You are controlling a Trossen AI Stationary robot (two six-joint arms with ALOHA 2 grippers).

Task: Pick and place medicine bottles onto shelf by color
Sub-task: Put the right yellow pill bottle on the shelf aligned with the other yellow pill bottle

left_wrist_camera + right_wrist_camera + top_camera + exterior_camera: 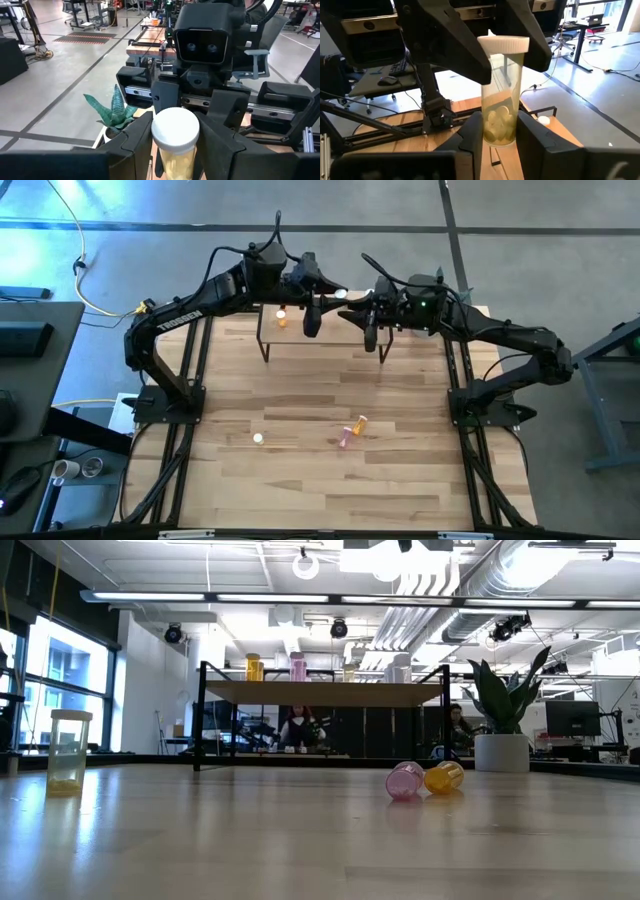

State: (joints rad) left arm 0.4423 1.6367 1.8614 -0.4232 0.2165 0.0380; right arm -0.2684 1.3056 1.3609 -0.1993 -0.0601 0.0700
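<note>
A clear medicine bottle [501, 100] with a white cap and pale pills hangs high over the far part of the table, white cap [342, 293] showing between both arms. My left gripper [176, 150] and my right gripper [501, 142] face each other, each shut on it. The shelf [320, 693] stands on its black legs at the far edge and carries a yellow bottle [254, 667], a pink one [298, 666] and others. On the table a pink bottle [404, 781] and a yellow-orange one [444, 776] lie on their sides, and a clear bottle [68, 750] stands upright. My left gripper pinches the bottle's upper body just under the cap [175, 150] between its two fingers, coming about level from the table's left. The bottle stands upright, cap up, clear of shelf and table. My right gripper pinches the bottle's lower end [499, 135] between its two fingers [472, 137], coming about level from the table's right, below the left fingers [455, 45]. The bottle stays upright in the shared hold.
An orange bottle [281, 318] stands on the shelf's left part under the left arm. Open tabletop [300, 480] lies between the loose bottles and the near edge. A potted plant [505, 710] stands on the table by the far edge at the right.
</note>
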